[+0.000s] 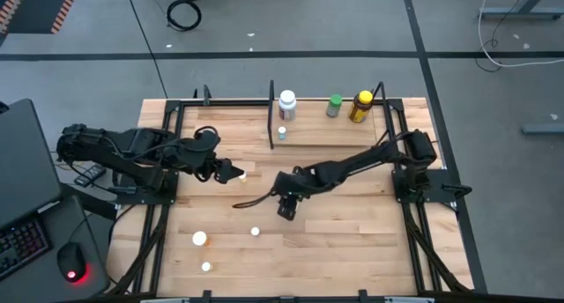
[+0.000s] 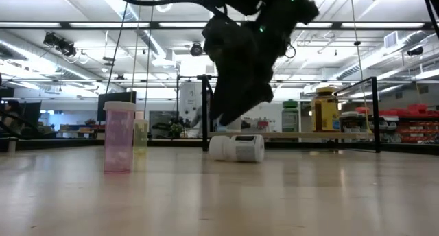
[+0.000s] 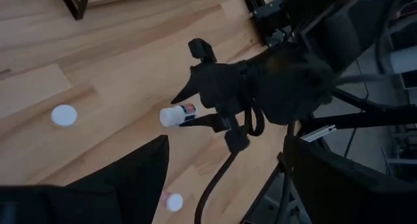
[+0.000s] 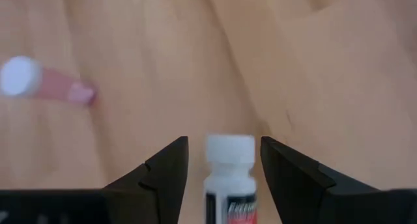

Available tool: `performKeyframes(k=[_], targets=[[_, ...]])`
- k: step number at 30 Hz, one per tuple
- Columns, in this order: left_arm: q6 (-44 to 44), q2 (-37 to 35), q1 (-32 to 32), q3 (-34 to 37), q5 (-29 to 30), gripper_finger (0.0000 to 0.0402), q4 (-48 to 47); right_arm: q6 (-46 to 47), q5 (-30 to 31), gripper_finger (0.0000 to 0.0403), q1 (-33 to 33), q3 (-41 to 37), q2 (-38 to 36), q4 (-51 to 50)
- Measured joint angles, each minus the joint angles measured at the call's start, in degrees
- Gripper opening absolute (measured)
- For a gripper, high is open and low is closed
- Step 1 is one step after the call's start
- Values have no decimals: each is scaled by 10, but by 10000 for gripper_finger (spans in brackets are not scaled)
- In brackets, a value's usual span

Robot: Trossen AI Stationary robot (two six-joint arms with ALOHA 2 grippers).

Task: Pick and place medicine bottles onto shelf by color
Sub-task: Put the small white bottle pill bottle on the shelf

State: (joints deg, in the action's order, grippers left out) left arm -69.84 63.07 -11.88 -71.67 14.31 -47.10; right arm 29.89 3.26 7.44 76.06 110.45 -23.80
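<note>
A white bottle with a white cap (image 4: 229,160) lies on its side on the tabletop; it also shows in the low view (image 2: 236,148). My right gripper (image 4: 225,160) is open just above it, one finger on either side of the cap, with a gap on each side. It shows near the table's middle (image 1: 286,206). My left gripper (image 1: 231,171) is open left of centre, with a small white-capped bottle (image 1: 241,173) by its tips. The shelf (image 1: 326,131) at the far edge carries a white bottle (image 1: 287,105), a green one (image 1: 334,105), a yellow one (image 1: 361,107) and a tiny one (image 1: 282,133).
Three small white-capped bottles stand on the near left of the table (image 1: 200,239) (image 1: 256,232) (image 1: 206,267). A pink bottle (image 2: 119,136) stands upright close to the low camera, a yellowish one (image 2: 140,134) behind it. Black shelf posts (image 1: 271,118) rise at the shelf's ends.
</note>
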Motion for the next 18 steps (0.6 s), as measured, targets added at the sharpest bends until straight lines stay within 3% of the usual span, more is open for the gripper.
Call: performKeyframes(k=[7,13,18], targets=[[0,-1,0,0,-7,306,0,-35,-64,202,-10,25,1,-89],[1,-1,0,0,-42,306,0,-97,-61,211,-11,25,1,-47],[5,-1,0,0,-48,306,-4,-105,-50,254,-11,22,25,2]])
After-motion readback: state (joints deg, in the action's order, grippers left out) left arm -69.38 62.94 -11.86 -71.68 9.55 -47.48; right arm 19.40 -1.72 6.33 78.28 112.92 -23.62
